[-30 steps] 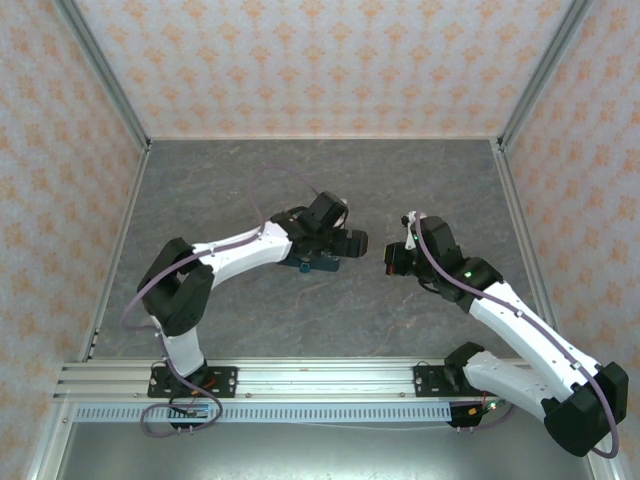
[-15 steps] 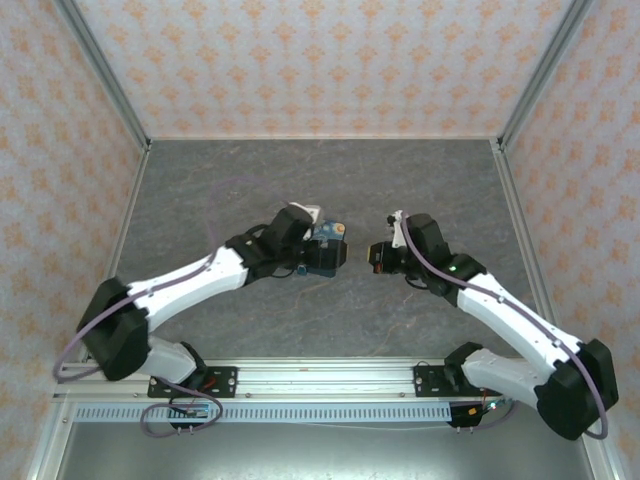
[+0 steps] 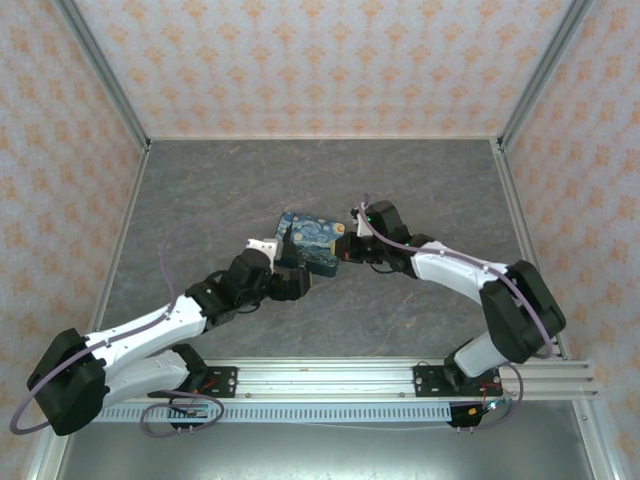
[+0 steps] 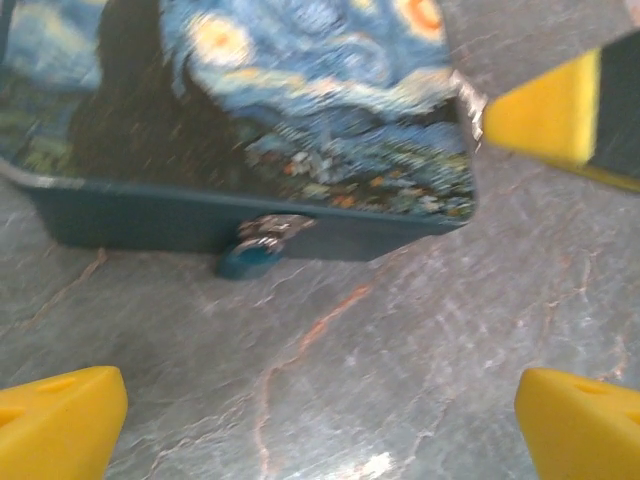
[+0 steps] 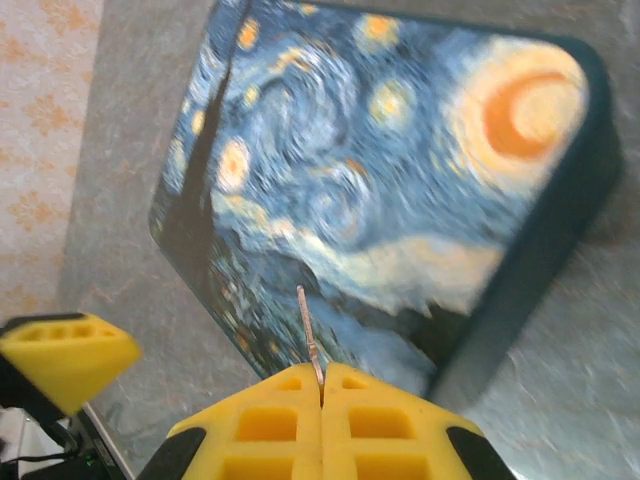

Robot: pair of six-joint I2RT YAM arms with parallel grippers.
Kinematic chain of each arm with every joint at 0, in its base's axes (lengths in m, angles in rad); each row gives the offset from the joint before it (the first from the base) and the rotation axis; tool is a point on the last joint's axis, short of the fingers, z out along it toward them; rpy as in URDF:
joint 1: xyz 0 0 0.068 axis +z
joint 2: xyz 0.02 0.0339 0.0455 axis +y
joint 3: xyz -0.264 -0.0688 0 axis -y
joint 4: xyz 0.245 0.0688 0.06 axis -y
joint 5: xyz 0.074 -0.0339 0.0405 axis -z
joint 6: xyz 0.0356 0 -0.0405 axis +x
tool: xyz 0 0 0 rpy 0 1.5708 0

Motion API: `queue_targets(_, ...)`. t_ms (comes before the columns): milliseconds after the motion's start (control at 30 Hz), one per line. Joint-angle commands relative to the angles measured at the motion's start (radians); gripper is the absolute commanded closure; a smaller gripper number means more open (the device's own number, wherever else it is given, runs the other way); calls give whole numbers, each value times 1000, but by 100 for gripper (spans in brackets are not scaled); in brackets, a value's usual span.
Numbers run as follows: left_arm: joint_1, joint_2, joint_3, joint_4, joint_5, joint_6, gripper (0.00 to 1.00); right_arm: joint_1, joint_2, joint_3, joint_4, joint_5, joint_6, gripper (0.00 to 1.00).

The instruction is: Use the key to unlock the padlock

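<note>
Dark-blue swirl-painted tin (image 3: 312,238) sits near mid-worktop (image 3: 430,180), a little askew and lid up, with open grey surface on every side. The patterned walls (image 3: 300,60) and the metal rail (image 3: 330,378) at the near edge stand well apart from it. Padlock (image 4: 250,258): tiny teal body with a silvery shackle, at the tin's near side wall, about at that wall's middle in the left wrist view. The body hangs low and seems to touch the worktop, though blur leaves that unsure. Left gripper (image 4: 320,418) is low over the worktop just short of that wall, jaws wide apart with nothing between them. The padlock lies slightly left of the gap's centre, with bare worktop between the fingertips and the tin. Right gripper (image 5: 322,392) comes in at the tin's right-hand end, jaws together and clamped on the key (image 5: 311,335). The thin metal blade sticks out forward above the lid near its edge. In the left wrist view one yellow finger of the right gripper shows just beyond the tin's right corner, the key's tip at the lid rim there. Key and padlock are apart: the tin's corner and a stretch of side wall lie between them. From the top view the two grippers flank the tin's near-right corner, close to each other, with free room behind the tin toward the far wall
</note>
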Motion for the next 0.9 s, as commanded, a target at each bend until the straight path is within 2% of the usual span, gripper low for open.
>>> queue_targets(0, 64, -34, -89, 173, 28, -55, 0, 6, 60, 72, 104, -45, 25, 100)
queue_targets(167, 143, -31, -163, 270, 104, -58, 0, 7, 133, 117, 104, -46, 18, 100)
queue_targets(333, 148, 43, -143, 297, 145, -22, 0, 6, 178, 124, 58, -24, 7, 100)
queue_targets(533, 148, 170, -134, 424, 171, -11, 0, 7, 203, 96, 28, -2, 22, 100)
queue_targets(700, 149, 278, -133, 575, 184, 4, 6, 7, 220, 88, 11, -1, 21, 100)
queue_targets(867, 148, 370, -115, 651, 196, 22, 12, 8, 219, 88, 7, 0, 18, 100)
